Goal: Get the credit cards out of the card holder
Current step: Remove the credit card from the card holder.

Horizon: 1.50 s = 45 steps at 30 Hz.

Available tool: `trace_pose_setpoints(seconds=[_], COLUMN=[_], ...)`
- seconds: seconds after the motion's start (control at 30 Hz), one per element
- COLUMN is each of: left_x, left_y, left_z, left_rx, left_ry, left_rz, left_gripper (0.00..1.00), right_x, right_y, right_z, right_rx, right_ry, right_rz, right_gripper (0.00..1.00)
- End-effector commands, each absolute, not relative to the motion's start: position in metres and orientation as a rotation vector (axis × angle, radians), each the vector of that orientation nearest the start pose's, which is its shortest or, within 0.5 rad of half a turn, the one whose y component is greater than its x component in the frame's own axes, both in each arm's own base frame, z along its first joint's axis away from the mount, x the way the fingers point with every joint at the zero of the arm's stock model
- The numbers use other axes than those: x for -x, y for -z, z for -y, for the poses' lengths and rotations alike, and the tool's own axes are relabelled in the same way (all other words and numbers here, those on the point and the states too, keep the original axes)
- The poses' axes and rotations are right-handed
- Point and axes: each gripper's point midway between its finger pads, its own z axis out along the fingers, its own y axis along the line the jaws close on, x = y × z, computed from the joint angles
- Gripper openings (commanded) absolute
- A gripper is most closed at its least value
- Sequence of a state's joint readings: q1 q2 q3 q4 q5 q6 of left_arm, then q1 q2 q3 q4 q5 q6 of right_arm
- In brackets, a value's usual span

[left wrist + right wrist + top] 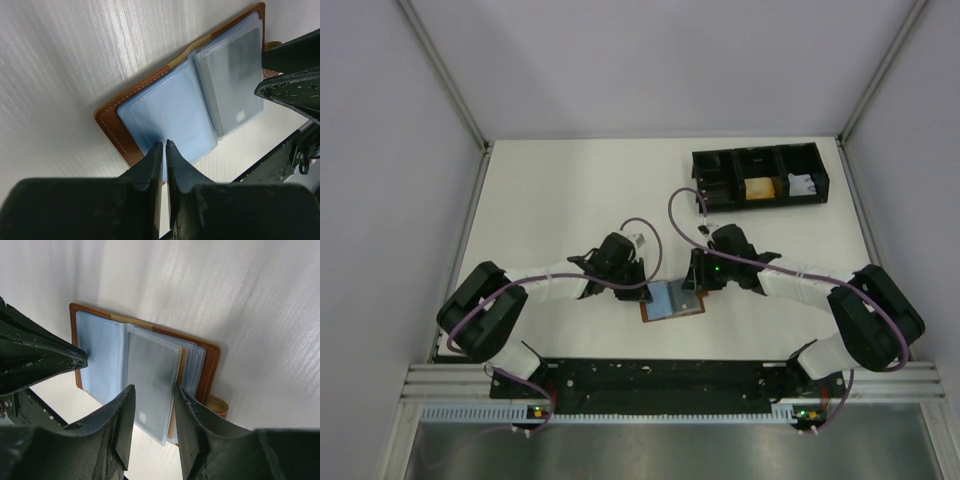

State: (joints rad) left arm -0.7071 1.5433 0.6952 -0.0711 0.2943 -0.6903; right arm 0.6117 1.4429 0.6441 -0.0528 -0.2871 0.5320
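The brown card holder (645, 311) lies open on the table between the arms, its blue plastic sleeves facing up. It also shows in the left wrist view (112, 125) and the right wrist view (207, 370). My left gripper (164, 144) is shut, its tip at the left edge of the left sleeve page. My right gripper (153, 390) is open and straddles a raised translucent sleeve (150, 370) with a grey card inside. A tan card edge (183, 365) shows behind it. The closure tab (217, 406) sticks out at the right edge.
A black three-compartment tray (760, 175) stands at the back right, holding a yellow item and a white item. The grey side walls (420, 100) close in the table. The black rail (660, 375) with the arm bases runs along the near edge.
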Motion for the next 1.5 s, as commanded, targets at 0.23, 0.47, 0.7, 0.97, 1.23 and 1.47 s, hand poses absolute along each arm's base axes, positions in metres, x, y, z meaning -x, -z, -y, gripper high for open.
trace_pose_setpoints(seconds=[0.23,0.47,0.7,0.97,1.23,1.47], left_x=[-0.199,-0.200,-0.209,-0.221,-0.211,-0.212], left_y=[-0.010,-0.013,-0.034,-0.080,-0.104,-0.085], left_z=[0.268,0.272,0.265,0.244,0.266,0.289], left_rx=[-0.153,-0.145,-0.063,0.013,-0.063,-0.113], left_ry=[0.811,0.837,0.829,0.781,0.996,1.066], left_rz=[-2.741,-2.728,-2.626,-2.446,-2.368,-2.440], left_gripper=[0.11,0.12,0.16,0.22,0.24,0.21], right_x=[-0.229,-0.219,-0.209,-0.205,-0.220,-0.223], right_y=[-0.089,-0.107,-0.103,-0.088,-0.074,-0.061], right_z=[-0.277,-0.301,-0.322,-0.333,-0.321,-0.302], right_rx=[0.326,0.372,0.426,0.489,0.439,0.363], right_ry=[-1.010,-1.155,-1.259,-1.305,-1.089,-1.047], right_rz=[-2.452,-2.413,-2.418,-2.464,-2.515,-2.511], right_gripper=[0.28,0.29,0.45,0.47,0.43,0.43])
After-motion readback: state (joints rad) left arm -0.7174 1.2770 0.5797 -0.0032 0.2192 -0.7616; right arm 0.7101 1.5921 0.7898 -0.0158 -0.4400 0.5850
